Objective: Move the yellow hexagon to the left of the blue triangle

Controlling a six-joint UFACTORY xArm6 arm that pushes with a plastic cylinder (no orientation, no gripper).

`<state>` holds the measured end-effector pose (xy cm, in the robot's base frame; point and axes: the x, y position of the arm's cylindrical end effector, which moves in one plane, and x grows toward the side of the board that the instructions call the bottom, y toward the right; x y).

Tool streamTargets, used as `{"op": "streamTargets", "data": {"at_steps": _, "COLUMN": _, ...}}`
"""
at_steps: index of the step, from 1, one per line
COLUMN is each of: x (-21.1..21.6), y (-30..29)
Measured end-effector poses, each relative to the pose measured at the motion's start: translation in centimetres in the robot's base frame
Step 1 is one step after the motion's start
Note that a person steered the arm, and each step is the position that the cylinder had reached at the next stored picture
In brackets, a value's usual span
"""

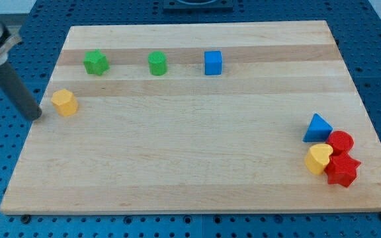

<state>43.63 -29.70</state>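
Note:
The yellow hexagon [65,102] lies near the board's left edge. The blue triangle [317,127] lies far across at the view's right, touching a cluster of other blocks. My tip [37,116] is just off the board's left edge, a short way to the left of the yellow hexagon and slightly below it, not touching it. The dark rod slants up to the view's top left.
A green star-shaped block [96,63], a green cylinder [157,63] and a blue cube [213,63] stand in a row near the top. A yellow heart [318,159], a red cylinder [340,142] and a red star [342,170] crowd below the blue triangle. The wooden board [197,165] sits on a blue perforated table.

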Motion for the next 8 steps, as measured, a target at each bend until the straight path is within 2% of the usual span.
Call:
{"op": "streamTargets", "data": {"at_steps": 1, "x": -1.8, "y": 4.9}}
{"op": "streamTargets", "data": {"at_steps": 3, "x": 4.2, "y": 17.3}}
{"op": "streamTargets", "data": {"at_steps": 4, "x": 2.8, "y": 14.3}}
{"op": "streamTargets", "data": {"at_steps": 5, "x": -0.3, "y": 12.5}}
{"op": "streamTargets", "data": {"at_steps": 6, "x": 0.2, "y": 17.6}}
{"op": "streamTargets", "data": {"at_steps": 7, "x": 3.5, "y": 26.8}}
{"op": "streamTargets", "data": {"at_steps": 8, "x": 5.3, "y": 31.9}}
